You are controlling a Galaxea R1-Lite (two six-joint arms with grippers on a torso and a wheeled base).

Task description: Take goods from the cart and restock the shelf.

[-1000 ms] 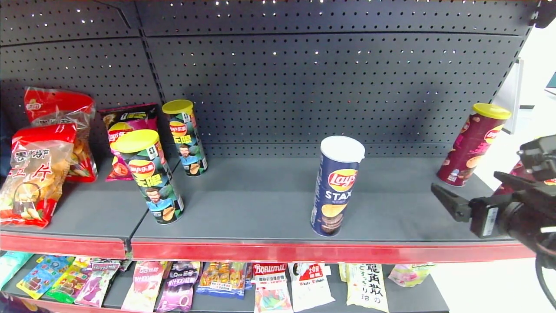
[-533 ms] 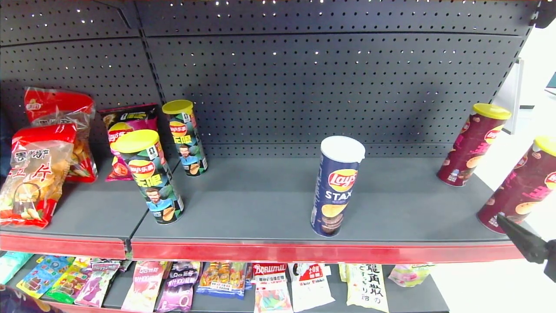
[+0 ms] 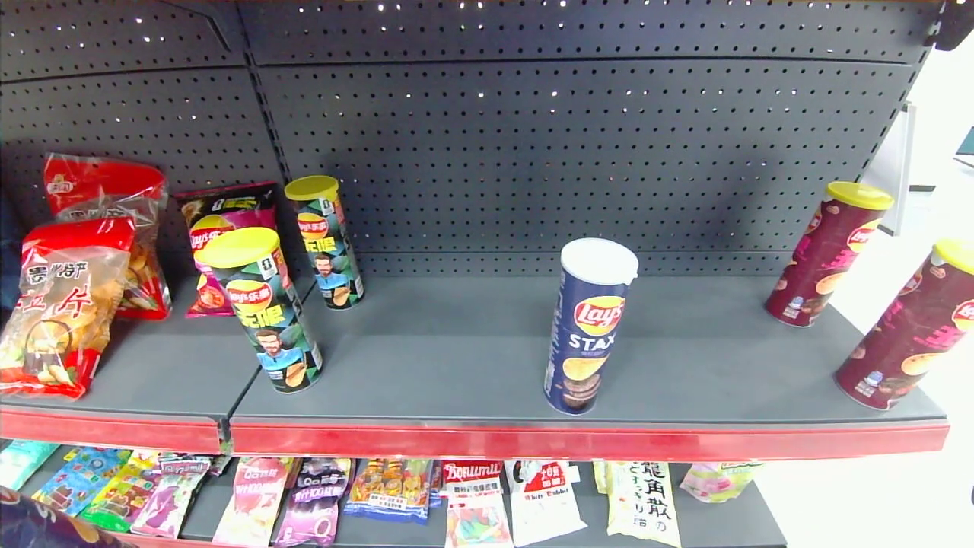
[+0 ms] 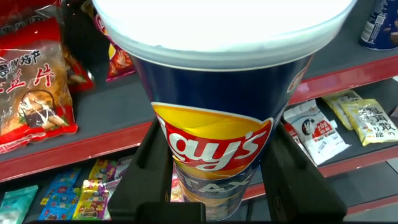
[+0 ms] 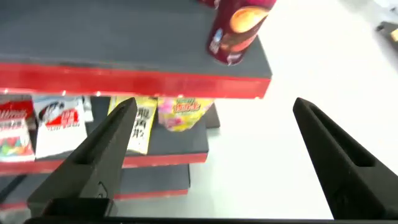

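My left gripper (image 4: 214, 183) is shut on a blue chip can (image 4: 214, 118) with a white lid, one finger on each side of it, in front of the shelf. My right gripper (image 5: 214, 155) is open and empty, below and in front of the right end of the grey shelf (image 3: 456, 350). A maroon chip can (image 3: 905, 327) with a yellow lid stands at that front right corner, also seen as the maroon can (image 5: 239, 28). A second maroon can (image 3: 825, 255) stands behind it. Another blue can (image 3: 590, 327) stands mid-shelf.
Two green cans (image 3: 262, 312) (image 3: 323, 243) and red snack bags (image 3: 61, 304) fill the shelf's left part. Bare shelf lies between the green cans, the blue can and the maroon cans. The lower shelf (image 3: 723, 525) holds several small packets. A red strip (image 3: 533, 441) edges the front.
The right gripper has drawn back down and to the right, out of the head view, leaving the second maroon can standing at the shelf's front right corner.
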